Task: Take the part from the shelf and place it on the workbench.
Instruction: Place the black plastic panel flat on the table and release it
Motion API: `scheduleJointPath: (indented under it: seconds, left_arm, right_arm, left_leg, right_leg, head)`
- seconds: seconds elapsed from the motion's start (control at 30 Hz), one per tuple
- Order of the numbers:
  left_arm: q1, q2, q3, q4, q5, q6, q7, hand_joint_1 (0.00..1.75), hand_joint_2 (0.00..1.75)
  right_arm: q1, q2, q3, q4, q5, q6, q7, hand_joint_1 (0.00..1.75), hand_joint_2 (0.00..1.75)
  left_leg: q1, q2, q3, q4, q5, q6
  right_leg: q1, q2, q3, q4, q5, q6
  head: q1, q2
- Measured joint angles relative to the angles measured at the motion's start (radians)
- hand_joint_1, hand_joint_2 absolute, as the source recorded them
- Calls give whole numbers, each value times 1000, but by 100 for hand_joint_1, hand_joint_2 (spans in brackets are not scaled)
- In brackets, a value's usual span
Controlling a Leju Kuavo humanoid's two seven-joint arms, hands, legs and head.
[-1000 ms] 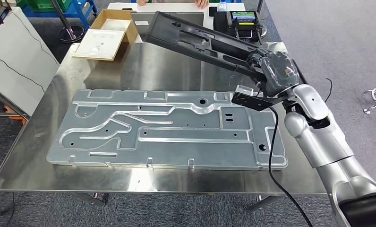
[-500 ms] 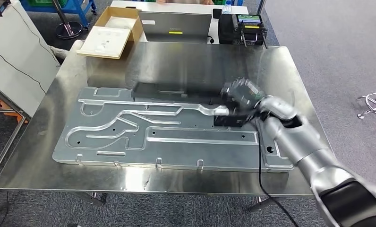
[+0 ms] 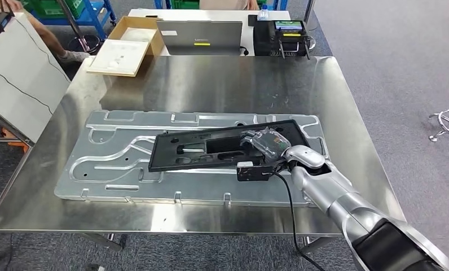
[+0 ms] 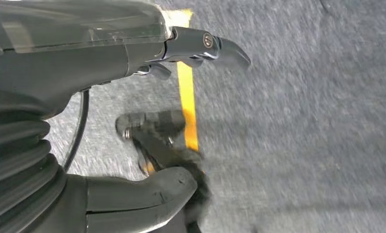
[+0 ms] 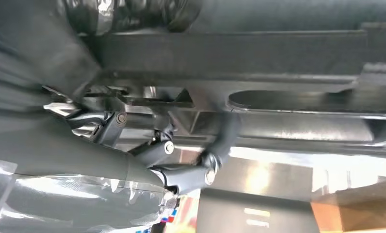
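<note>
Part: the long black part (image 3: 222, 148) lies on the big silver plate (image 3: 115, 164) on the workbench (image 3: 222, 79); its far right end is under the right hand
Right hand: the right hand (image 3: 265, 142) is opening its fingers (image 5: 184, 177) at the right end of the part, so it is letting go of the part; in the right wrist view the dark fingers hook under the part's edge
Left hand: the left hand (image 4: 99, 97) hangs down over the grey floor (image 4: 302, 121) with a yellow line (image 4: 187, 107) on it; it holds nothing and the fingers look apart
How it handles: the part looks stiff and flat, with long holes cut in it; I think it is not very heavy, but it is long, so the far end may tip or swing when it is held at one end; the best place to hold is a thin edge beside a hole, as the hand did before it began to let go
How it sits: the part lies a bit slanted across the plate; the plate is bumpy and shiny, so the part may slide or rock when let go
Things around: a laptop (image 3: 199, 36), a brown box (image 3: 129, 42) and a black machine with a screen (image 3: 281, 36) stand at the far side of the workbench, well away from the part
In the way: a black cable (image 3: 287, 209) runs along the right arm near the table edge; it could catch when the arm pulls back
</note>
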Motion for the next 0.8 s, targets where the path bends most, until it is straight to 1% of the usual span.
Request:
scheduleJointPath:
  seconds: [0.03,0.07,0.1,0.13,0.17,0.2,0.23,0.3,0.33,0.37,0.4,0.47,0.5,0.53,0.57,0.6,0.63,0.67,0.7,0.73,0.77,0.8]
  left_arm:
    - [3,0,-2,0,-2,3,1,0,175]
    - [5,0,-3,0,-4,4,1,0,175]
    - [5,1,-4,0,-5,6,1,0,175]
    - [6,1,-4,0,-5,9,0,0,175]
    - [5,1,-4,0,-6,12,-3,0,175]
    - [5,1,-5,0,-6,16,-7,0,175]
    - [6,1,-5,0,-6,20,-11,0,175]
    - [7,1,-7,0,-6,25,-16,0,87]
    - [6,1,-8,0,-6,26,-17,0,44]
    - [5,1,-9,0,-6,27,-18,0,0]
    - [5,1,-10,0,-5,28,-19,0,0]
    - [5,1,-12,0,-4,32,-21,0,0]
    - [5,1,-12,0,-3,35,-21,0,0]
    - [5,1,-13,0,-1,38,-21,0,0]
    - [6,1,-14,0,0,41,-21,0,0]
    - [6,1,-15,0,2,44,-21,0,0]
    - [6,1,-17,0,4,45,-21,0,0]
    - [6,0,-19,0,5,47,-21,0,0]
    - [5,-1,-22,0,6,47,-22,0,0]
    - [5,-1,-23,0,6,48,-22,0,0]
    - [5,-2,-25,0,7,48,-22,0,0]
    - [6,-2,-26,0,8,49,-22,0,0]
  right_arm:
    - [2,1,0,2,-2,-2,1,0,0]
    - [3,2,0,3,-4,-3,1,0,0]
    - [4,2,0,5,-5,-4,2,0,0]
    - [4,3,0,6,-6,-5,2,0,0]
    - [4,3,0,7,-6,-9,5,0,0]
    - [5,3,0,8,-6,-14,9,0,0]
    - [6,3,0,9,-6,-19,13,0,0]
    - [7,1,0,10,-6,-25,18,0,0]
    - [7,-1,0,11,-6,-26,19,0,0]
    - [7,-2,0,12,-6,-27,19,0,0]
    - [8,-3,0,13,-6,-31,19,0,0]
    - [18,-5,0,12,-8,-56,23,0,0]
    - [27,-5,-1,9,-9,-80,27,0,0]
    - [38,-7,-4,2,-10,-106,31,0,0]
    - [50,-8,-10,-11,-11,-139,36,0,0]
    - [61,-11,-19,-27,-11,-172,41,0,0]
    - [73,-14,-33,-51,-12,-206,45,0,0]
    - [86,-17,-51,-81,-15,-242,49,0,0]
    - [102,-19,-73,-119,-22,-274,50,0,0]
    - [124,-20,-98,-164,-33,-302,50,0,0]
    - [150,-22,-127,-217,-49,-324,47,0,0]
    - [175,-23,-157,-270,-64,-338,44,0,0]
  left_leg:
    - [1,0,-8,18,2,-3]
    - [2,0,3,0,23,-5]
    - [5,1,35,-61,59,-8]
    - [7,0,70,-130,88,-10]
    - [8,-1,100,-189,109,-8]
    - [8,-2,118,-227,118,-4]
    - [6,-3,122,-238,116,3]
    - [3,-2,120,-241,121,20]
    - [3,0,120,-243,125,28]
    - [4,2,119,-246,128,35]
    - [4,4,118,-248,131,41]
    - [2,6,113,-248,134,48]
    - [1,6,111,-248,134,49]
    - [0,6,110,-247,134,49]
    - [-1,4,111,-247,133,50]
    - [-2,3,113,-247,132,50]
    - [-3,1,116,-247,130,49]
    - [-5,0,116,-247,129,47]
    - [-6,-1,115,-248,128,44]
    - [-6,-1,114,-248,127,40]
    - [-6,-1,112,-250,128,35]
    - [-6,-2,113,-252,128,29]
  right_leg:
    - [-1,0,-3,3,0,1]
    - [-3,0,-5,8,-1,3]
    - [-5,0,-7,14,-3,6]
    - [-6,1,-9,22,-6,11]
    - [-5,3,-13,30,-9,17]
    - [-4,6,-17,36,-10,23]
    - [-2,8,-20,39,-9,30]
    - [-3,12,-23,36,-4,41]
    - [-5,12,-25,41,-9,46]
    - [-6,12,-34,61,-25,50]
    - [-8,11,-52,101,-52,54]
    - [-9,10,-113,234,-121,59]
    - [-9,10,-140,293,-142,60]
    - [-9,10,-154,325,-145,60]
    - [-9,10,-149,315,-129,57]
    - [-8,10,-124,265,-97,53]
    - [-7,10,-88,190,-61,46]
    - [-4,9,-54,123,-36,40]
    - [0,9,-30,71,-21,34]
    - [3,9,-20,45,-19,30]
    - [7,9,-18,41,-22,27]
    - [7,9,-19,37,-22,24]
  head:
    - [0,0]
    - [0,0]
    - [0,0]
    - [0,0]
    - [0,0]
    - [0,0]
    - [0,0]
    - [0,0]
    - [0,0]
    - [1,0]
    - [1,0]
    - [1,0]
    - [1,0]
    - [1,0]
    - [1,0]
    - [1,0]
    - [1,0]
    - [1,0]
    - [1,0]
    - [0,0]
    - [0,0]
    - [0,0]
